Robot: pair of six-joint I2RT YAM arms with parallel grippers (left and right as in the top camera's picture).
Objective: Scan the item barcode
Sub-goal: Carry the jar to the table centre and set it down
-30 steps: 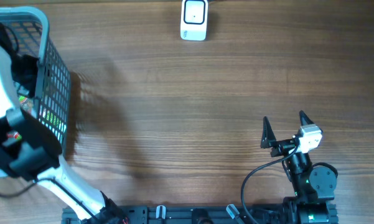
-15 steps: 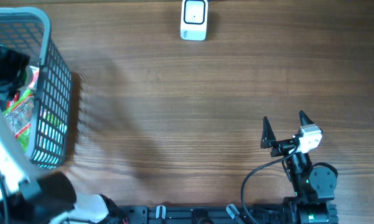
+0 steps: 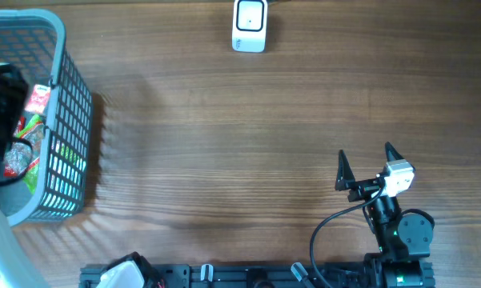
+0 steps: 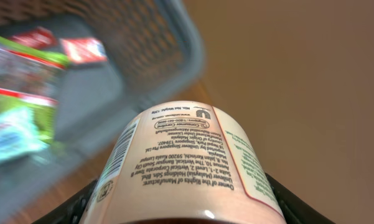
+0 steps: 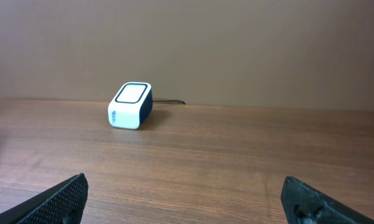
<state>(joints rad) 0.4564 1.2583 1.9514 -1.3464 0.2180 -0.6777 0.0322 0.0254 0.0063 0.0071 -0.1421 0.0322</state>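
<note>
Jar [image 4: 182,163] clamped in left tool [image 4: 187,208] above basket [image 3: 74,120]; right tool [image 3: 365,154] wide.

Open tabletop [image 3: 224,144] between basket [image 3: 74,136] and scanner [image 3: 250,26].

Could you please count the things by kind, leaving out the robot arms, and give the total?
Grey mesh basket: 1
White barcode scanner: 1
Labelled jar: 1
Snack packets in the basket: at least 2, too blurred to count exactly
Total: at least 5
</note>
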